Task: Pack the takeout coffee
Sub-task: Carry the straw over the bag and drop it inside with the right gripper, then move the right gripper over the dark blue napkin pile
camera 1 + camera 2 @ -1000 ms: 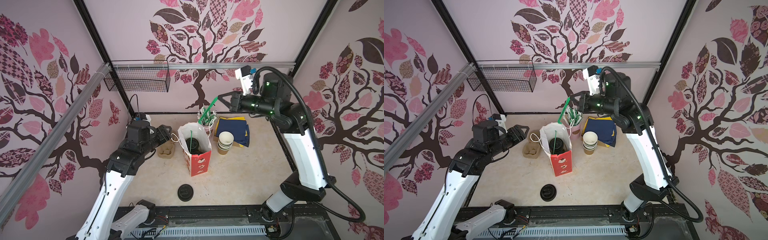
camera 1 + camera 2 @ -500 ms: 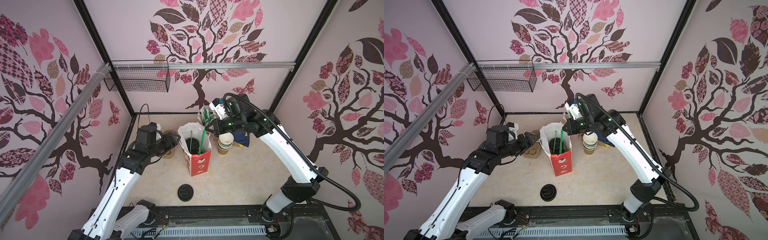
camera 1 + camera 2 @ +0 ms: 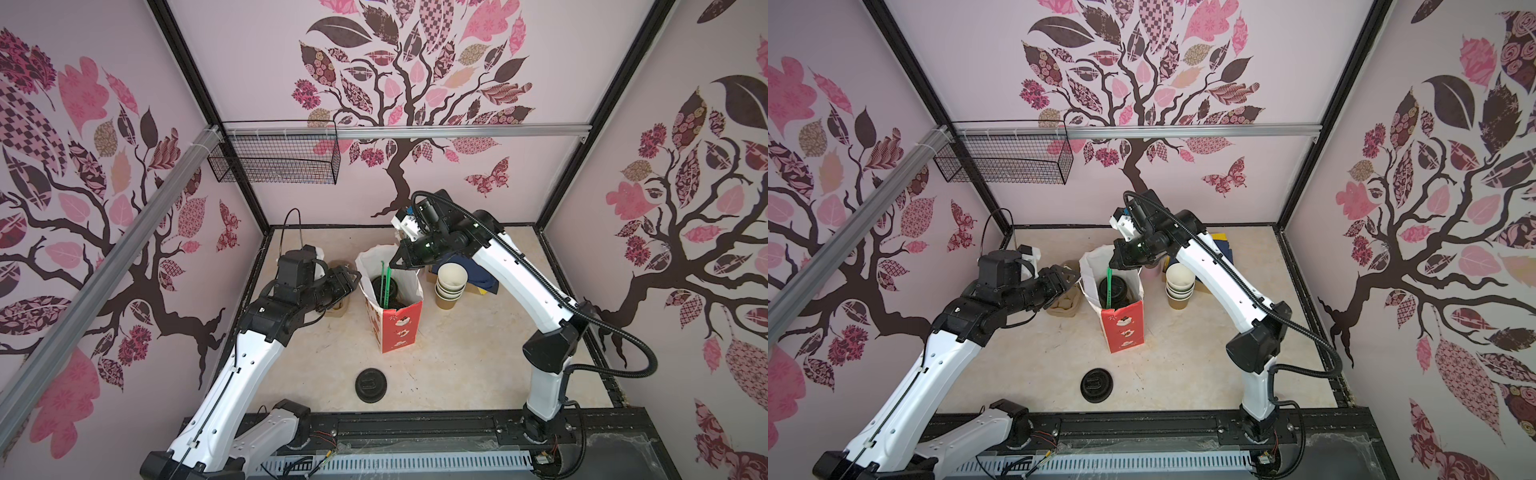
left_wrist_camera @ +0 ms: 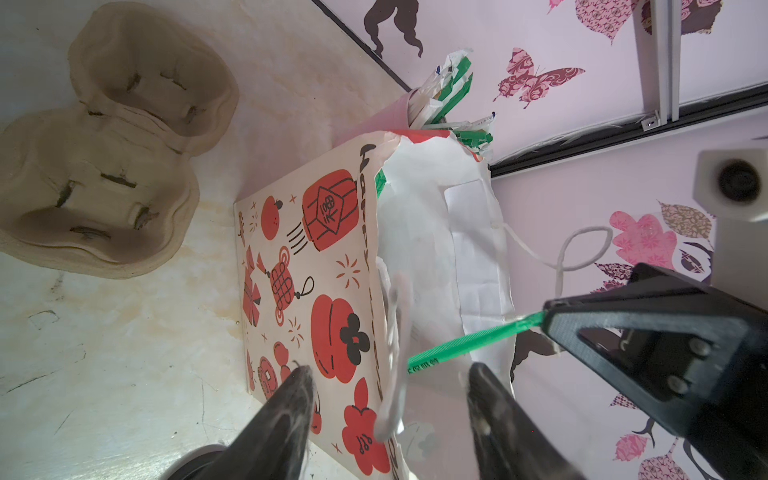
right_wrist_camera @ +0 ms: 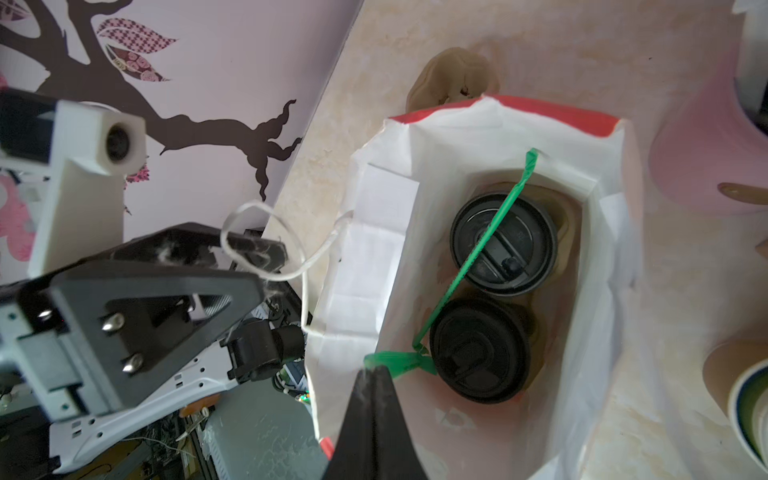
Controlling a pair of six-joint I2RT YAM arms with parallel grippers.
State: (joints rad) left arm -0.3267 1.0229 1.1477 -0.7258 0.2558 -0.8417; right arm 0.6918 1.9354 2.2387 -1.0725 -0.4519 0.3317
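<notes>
Right jaws pinch the green straw (image 5: pixel 478 243) above the bag (image 3: pixel 401 328); left jaws, half open, at its rim.

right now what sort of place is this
Probably a robot test booth staged as a takeaway coffee counter: two robot arms between wallpapered walls, a paper bag holding lidded cups, and stacked paper cups beside it.

Inside the paper bag (image 3: pixel 401 328), two lidded cups (image 5: pixel 503 243) filled the floor, a green straw (image 5: pixel 478 257) slanted across them, and the right pincer (image 5: pixel 372 369) hung over its mouth. The bench (image 3: pixel 457 365) in front lay bare, bar one loose lid (image 3: pixel 371 385).
</notes>
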